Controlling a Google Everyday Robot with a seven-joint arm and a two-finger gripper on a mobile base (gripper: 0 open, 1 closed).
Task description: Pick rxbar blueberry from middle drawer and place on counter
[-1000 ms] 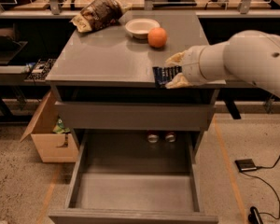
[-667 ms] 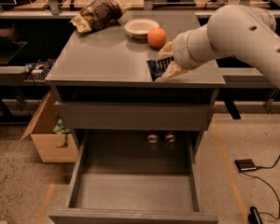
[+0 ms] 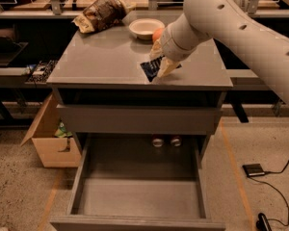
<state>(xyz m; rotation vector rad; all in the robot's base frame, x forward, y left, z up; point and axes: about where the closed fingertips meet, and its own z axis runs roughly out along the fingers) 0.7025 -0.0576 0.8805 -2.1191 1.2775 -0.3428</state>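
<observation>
The rxbar blueberry (image 3: 150,69) is a dark navy bar held tilted at the front middle of the grey counter (image 3: 101,61), its lower end at or just above the surface. My gripper (image 3: 160,60) is shut on the bar, with pale fingers (image 3: 165,66) on either side, reaching in from the upper right. The open drawer (image 3: 137,186) is pulled out below and its inside shows no bar.
A brown-and-yellow snack bag (image 3: 99,14), a white bowl (image 3: 146,28) and an orange (image 3: 157,34) sit at the counter's back. Two can tops (image 3: 165,141) show at the drawer's rear. A cardboard box (image 3: 50,138) stands left of the cabinet. Cables and a black device (image 3: 254,169) lie at right.
The arm has swung left and inward over the counter, carrying the bar from the front right edge to the front middle.
</observation>
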